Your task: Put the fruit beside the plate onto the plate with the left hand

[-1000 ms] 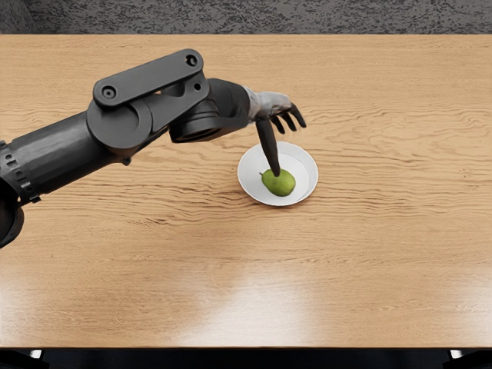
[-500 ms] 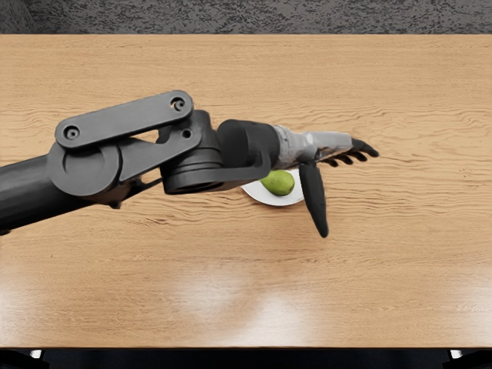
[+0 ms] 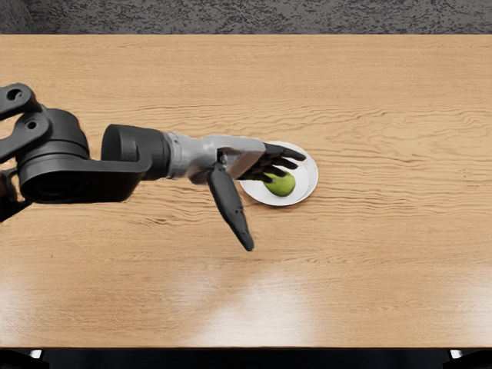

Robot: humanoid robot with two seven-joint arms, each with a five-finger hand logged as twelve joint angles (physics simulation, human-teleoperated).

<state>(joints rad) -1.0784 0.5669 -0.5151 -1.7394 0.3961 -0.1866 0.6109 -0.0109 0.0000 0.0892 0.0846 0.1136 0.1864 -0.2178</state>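
Grey left hand (image 3: 244, 163): stretched out flat over the left rim of the plate (image 3: 308, 175); it is open and grasps nothing.
Fingers (image 3: 286, 154): dark, straightened and fanned apart, pointing to the picture's right. Their tips lie over the plate, the farthest ones up and right of the fruit (image 3: 282, 185). Whether any tip touches the fruit cannot be told.
Thumb (image 3: 231, 206): long and dark, set well apart from the fingers, slanting toward the near edge of the table (image 3: 384, 269) over bare wood.
Left arm (image 3: 115, 163): comes in from the picture's left edge. A pale grey wrist section leads to a black cylindrical forearm and a bulky black joint at the far left.
Fruit: small, green and rounded. It lies on the plate, in the nearer part of its middle, outside any grip.
Plate: white, round and shallow, standing on the table a little right of centre, its left rim hidden by the hand.
Table: light wood with a clear grain and glossy patches of reflected light toward the near edge.
Floor (image 3: 231, 15): dark grey and speckled, showing beyond the far edge.
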